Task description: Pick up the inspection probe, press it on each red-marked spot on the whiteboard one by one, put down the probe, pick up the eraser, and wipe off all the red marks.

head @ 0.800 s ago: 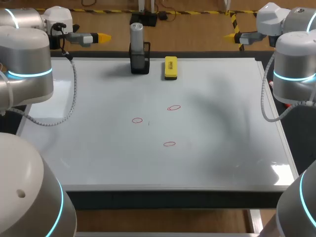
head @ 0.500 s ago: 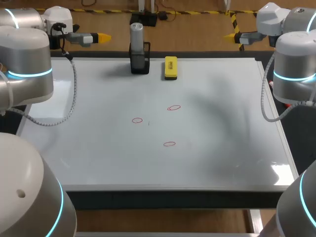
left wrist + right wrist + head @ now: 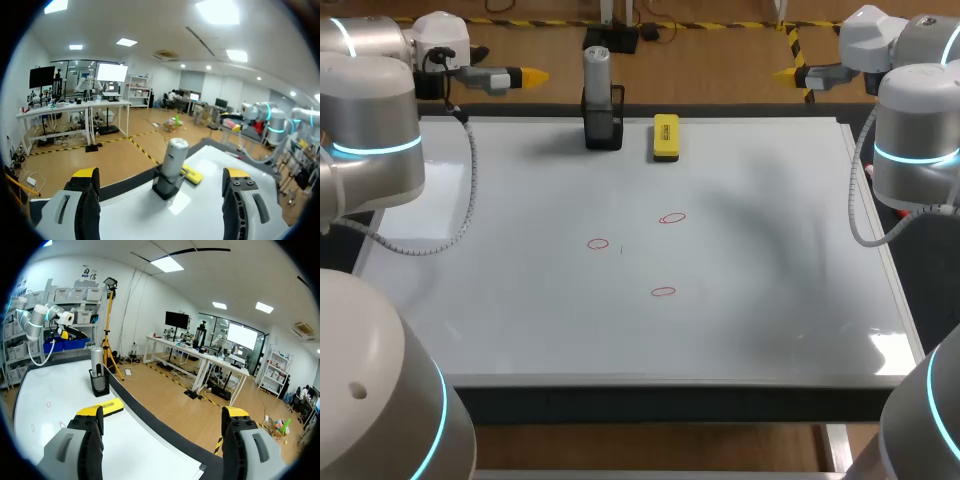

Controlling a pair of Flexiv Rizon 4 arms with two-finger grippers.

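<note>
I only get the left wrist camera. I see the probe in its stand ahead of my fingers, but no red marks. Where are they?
Observer: The head view shows three red marks near the middle of the whiteboard, nearer the robot than the stand.
Child: Does the eraser touch the stand? It's partly hidden for me.
Observer: No. From above, the eraser lies apart from the stand, with bare board between them.
Child: What's my other arm holding?
Observer: Nothing. In the right wrist view the right fingers are open and empty.
</note>
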